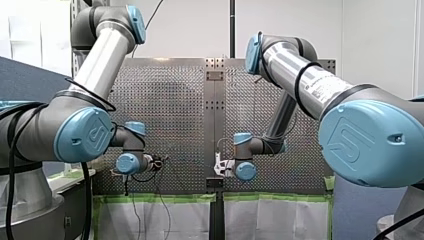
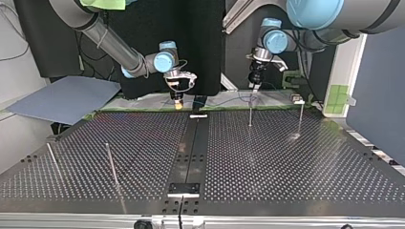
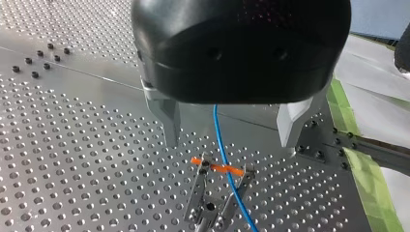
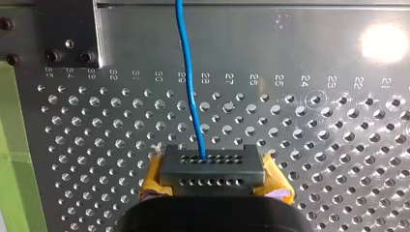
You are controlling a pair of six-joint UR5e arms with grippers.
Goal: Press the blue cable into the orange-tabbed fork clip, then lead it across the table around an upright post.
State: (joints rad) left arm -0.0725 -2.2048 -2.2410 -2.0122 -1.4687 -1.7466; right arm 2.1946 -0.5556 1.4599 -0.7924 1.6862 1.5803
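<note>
Blue cable point(image 3: 216, 126) crosses the orange tab point(image 3: 212, 167) between the prongs of the fork clip point(image 3: 199, 189) on the perforated bench point(image 3: 72, 145); whether it is seated, cannot tell. Left jaws hang directly over the clip, metal fingers point(image 3: 170, 121) wide apart and gripping nothing, with the cable passing between them. Right jaws, yellow pads point(image 4: 153, 178), are clamped on a black holed block point(image 4: 212, 168) where the cable ends. Top view: left arm point(image 2: 274, 40) points straight down beside an upright post point(image 2: 250, 113); right arm point(image 2: 165, 59) reaches low at the bench's far edge.
</note>
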